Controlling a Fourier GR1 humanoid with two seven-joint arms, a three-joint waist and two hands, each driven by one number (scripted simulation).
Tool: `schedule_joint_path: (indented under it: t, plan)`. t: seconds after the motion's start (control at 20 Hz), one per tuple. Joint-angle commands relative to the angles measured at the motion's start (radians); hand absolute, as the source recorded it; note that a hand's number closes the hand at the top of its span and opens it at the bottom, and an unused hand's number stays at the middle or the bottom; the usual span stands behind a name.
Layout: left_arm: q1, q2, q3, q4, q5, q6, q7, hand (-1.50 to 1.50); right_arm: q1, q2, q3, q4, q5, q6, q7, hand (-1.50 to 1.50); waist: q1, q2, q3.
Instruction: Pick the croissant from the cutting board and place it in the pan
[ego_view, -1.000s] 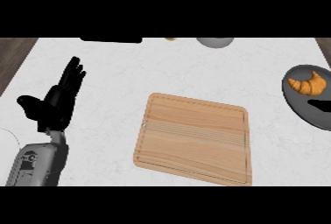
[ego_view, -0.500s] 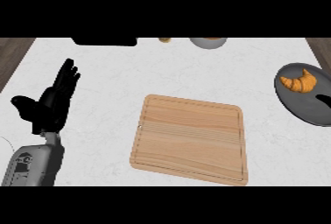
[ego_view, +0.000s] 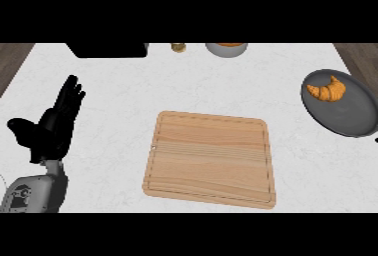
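Observation:
The golden croissant (ego_view: 328, 89) lies inside the dark grey pan (ego_view: 347, 112) at the right edge of the counter. The wooden cutting board (ego_view: 210, 157) sits bare in the middle. At the left, my left hand (ego_view: 53, 127) rests open with its fingers pointing up and the thumb out to the side, well apart from the board. My right hand shows only as a small black tip at the far right edge of the head view.
A black appliance (ego_view: 107, 49) stands at the back left. A small brown object (ego_view: 178, 47) and a grey bowl (ego_view: 227, 49) sit along the back edge. Wooden floor shows beyond the counter's left (ego_view: 13, 60) and right corners.
The whole view has drifted: the pan with the croissant, the board and my left hand all appear slightly further left. Nothing was grasped or released.

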Motion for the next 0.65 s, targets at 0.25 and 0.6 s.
schedule_joint_path:
  t: [0.25, 0.6]
  plan:
    - [0.026, 0.03, 0.037, -0.018, 0.027, -0.021, 0.014, 0.0, 0.292, 0.134, 0.008, -0.4, -0.101, 0.105, 0.066, -1.5, -0.02, -0.008, -0.004]
    - [-0.017, 0.004, 0.022, 0.013, 0.005, 0.005, 0.002, 0.0, 0.533, 0.297, 0.052, -0.918, -0.134, 0.081, 0.326, -1.5, -0.011, 0.002, -0.003]
